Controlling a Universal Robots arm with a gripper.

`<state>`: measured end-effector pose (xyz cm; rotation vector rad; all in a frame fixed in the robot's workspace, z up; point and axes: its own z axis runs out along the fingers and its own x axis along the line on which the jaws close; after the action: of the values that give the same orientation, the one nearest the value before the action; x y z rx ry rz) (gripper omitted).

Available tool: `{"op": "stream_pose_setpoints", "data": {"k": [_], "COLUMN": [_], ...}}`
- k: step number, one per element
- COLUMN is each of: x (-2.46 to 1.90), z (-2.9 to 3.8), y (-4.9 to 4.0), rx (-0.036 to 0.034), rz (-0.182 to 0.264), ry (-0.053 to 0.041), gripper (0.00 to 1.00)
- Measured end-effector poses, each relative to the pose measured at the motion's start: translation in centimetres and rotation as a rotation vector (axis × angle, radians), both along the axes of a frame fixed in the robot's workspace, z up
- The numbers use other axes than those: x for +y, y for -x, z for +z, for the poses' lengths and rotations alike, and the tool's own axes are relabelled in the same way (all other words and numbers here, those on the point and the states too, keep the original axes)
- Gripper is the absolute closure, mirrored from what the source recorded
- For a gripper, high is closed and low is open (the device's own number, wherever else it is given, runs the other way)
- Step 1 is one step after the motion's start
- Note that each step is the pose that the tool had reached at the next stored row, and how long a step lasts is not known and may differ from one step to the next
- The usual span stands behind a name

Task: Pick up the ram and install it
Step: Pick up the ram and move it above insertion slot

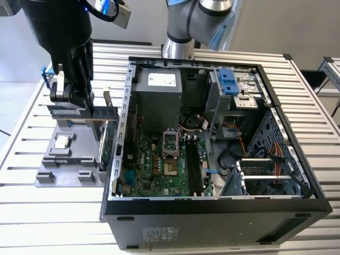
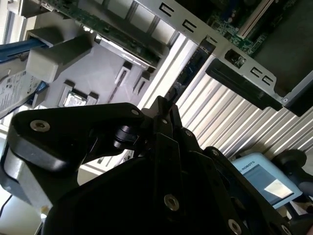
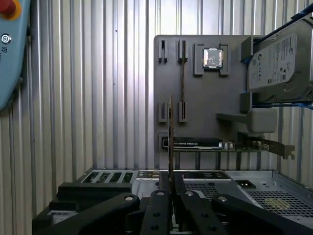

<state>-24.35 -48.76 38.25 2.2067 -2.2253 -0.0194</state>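
A slatted metal surface carries an open computer case, which lies on its side so that the green motherboard is seen inside. On the exterior view's left of the case a grey tray lies on the surface. A hard drive stands at one edge of the tray, and a green expansion card stands on edge at the side next to the case wall. The gripper is over the tray, narrow, with its fingers pressed on the ram. The ram is held level over the tray and reaches toward the case wall. The small silver processor chip sits in its tray pocket, off to one side of the ram.
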Motion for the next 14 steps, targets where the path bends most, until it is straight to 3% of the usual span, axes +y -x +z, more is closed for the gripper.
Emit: {"op": "stream_pose_setpoints", "data": {"k": [14], "x": [0.00], "z": [0.00], "y": [-2.16], "rx": [0.0007], "rz": [0.000], "ry": [0.0001], "gripper": [1.00]}}
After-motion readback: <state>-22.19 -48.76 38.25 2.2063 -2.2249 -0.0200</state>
